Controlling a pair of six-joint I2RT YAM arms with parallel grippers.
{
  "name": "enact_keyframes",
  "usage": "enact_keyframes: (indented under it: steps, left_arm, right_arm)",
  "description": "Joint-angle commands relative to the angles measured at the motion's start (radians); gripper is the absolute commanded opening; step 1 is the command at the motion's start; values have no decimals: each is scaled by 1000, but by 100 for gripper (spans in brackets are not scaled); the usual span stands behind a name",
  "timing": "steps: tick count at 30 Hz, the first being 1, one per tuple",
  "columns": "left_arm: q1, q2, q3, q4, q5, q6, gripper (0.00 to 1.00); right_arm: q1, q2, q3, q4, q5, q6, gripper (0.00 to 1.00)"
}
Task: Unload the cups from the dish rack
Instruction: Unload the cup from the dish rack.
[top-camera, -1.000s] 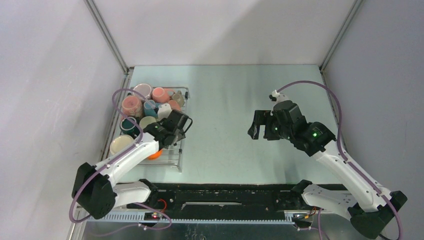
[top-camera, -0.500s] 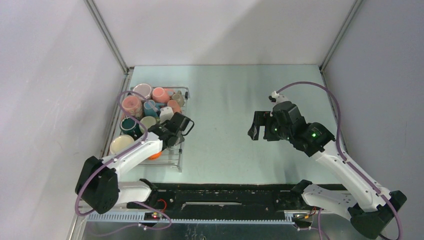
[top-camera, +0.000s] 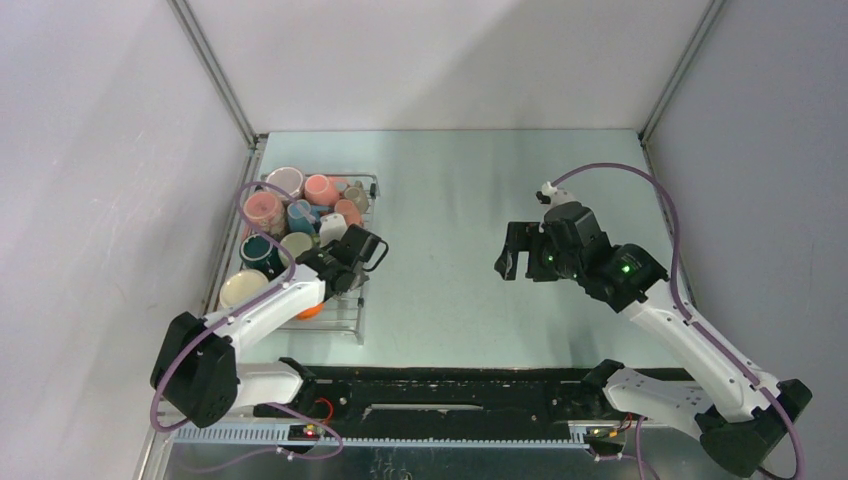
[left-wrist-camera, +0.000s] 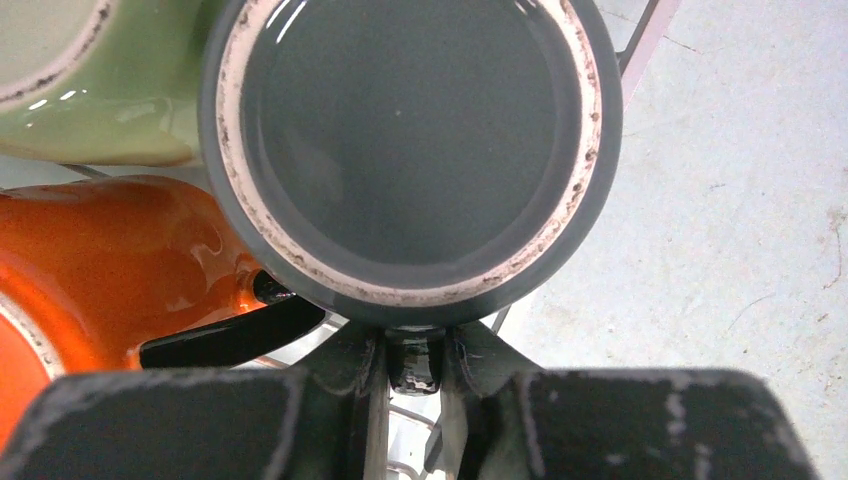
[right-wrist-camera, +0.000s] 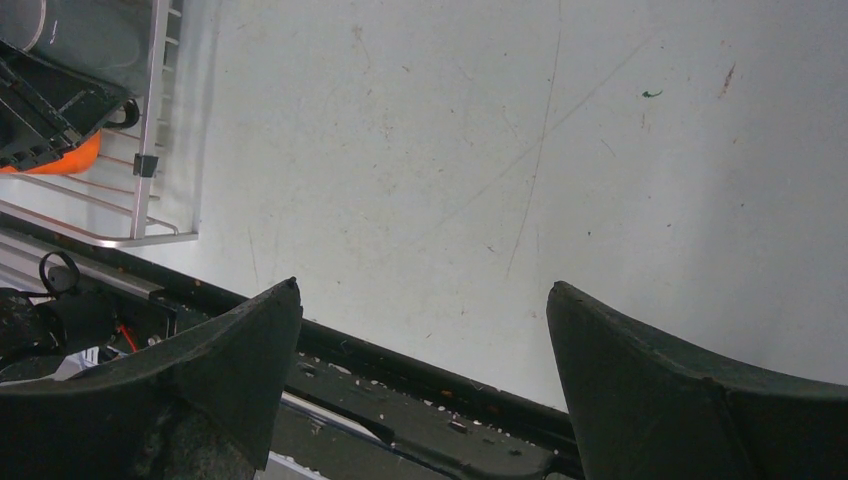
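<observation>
While its handle sits pinched between the fingers of the left tool (left-wrist-camera: 413, 352), a grey cup (left-wrist-camera: 410, 150) with a worn cream base ring fills most of the left wrist view, mouth down. The tool is clenched on that stub of handle, which the fingers cover almost entirely. The cup is at the right-hand edge of the dish rack (top-camera: 343, 316), and whether its rim rests on the bars cannot be told, since the cup hides what lies beneath it. An orange cup (left-wrist-camera: 110, 260) sits just beside it on the left, cut off by the frame, and a green cup (left-wrist-camera: 90, 110) is above that, with only part of its base and side showing. From above, the other cups (top-camera: 263, 208) crowd the far half of the rack in pink, cream and dark green, some tipped against one another. The left arm (top-camera: 270, 305) lies across the near half and covers much of it, so the orange cup shows only as a sliver under the arm. The rack sits by the left edge of the pale desk (top-camera: 450, 190). Well apart on the right, the right tool (right-wrist-camera: 422, 290) hangs over bare, scratched desk, released, its fingers spread wide with nothing between them. A green light (top-camera: 628, 268) glows on that arm.
</observation>
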Motion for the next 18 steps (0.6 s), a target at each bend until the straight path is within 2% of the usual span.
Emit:
enact_keyframes:
  steps: [1,18]
  left_arm:
    - [6,-25,7,11,-67,9,1]
    - [4,-144,105,-70,-108,95,0]
  right_arm:
    - [1,7,-4,32,-6,18,99]
    - [9,33,-4,59,-4,22,99]
